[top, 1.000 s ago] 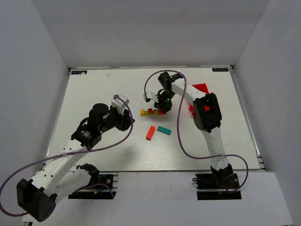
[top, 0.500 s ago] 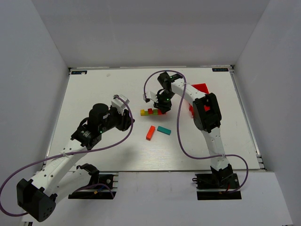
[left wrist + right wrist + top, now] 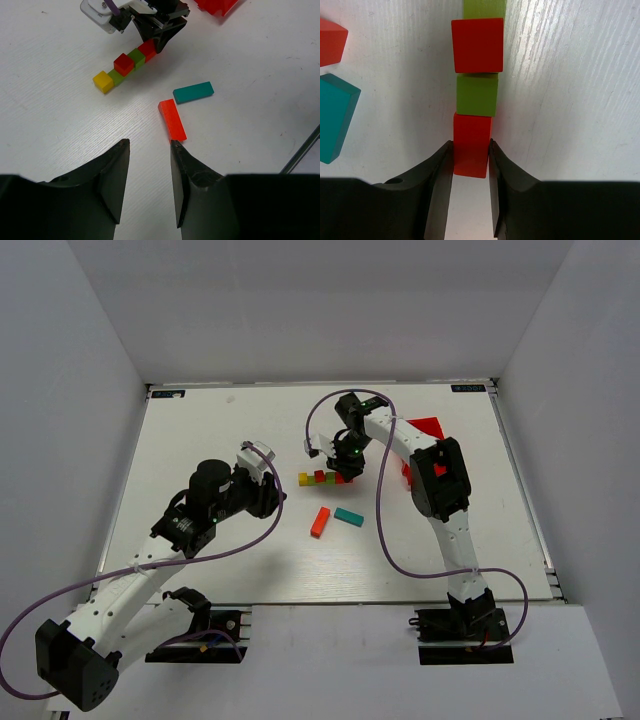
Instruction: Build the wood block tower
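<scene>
The wood block tower lies flat on the table as a row of joined cubes (image 3: 320, 478): a yellow cube (image 3: 103, 81), a green cube (image 3: 116, 76), a red cube (image 3: 123, 64), a second green cube (image 3: 136, 56), and an end red cube (image 3: 472, 127). My right gripper (image 3: 471, 143) is shut on that end red cube, its jaws touching both sides; it also shows in the top view (image 3: 343, 473). An orange bar (image 3: 172, 119) and a teal bar (image 3: 193, 92) lie loose near the row. My left gripper (image 3: 149, 145) is open and empty, held high above the table, well away from the orange bar.
A red plastic bin (image 3: 428, 428) stands at the back right, behind my right arm. The orange bar (image 3: 320, 522) and teal bar (image 3: 349, 517) lie between my two arms. White walls enclose the table on three sides.
</scene>
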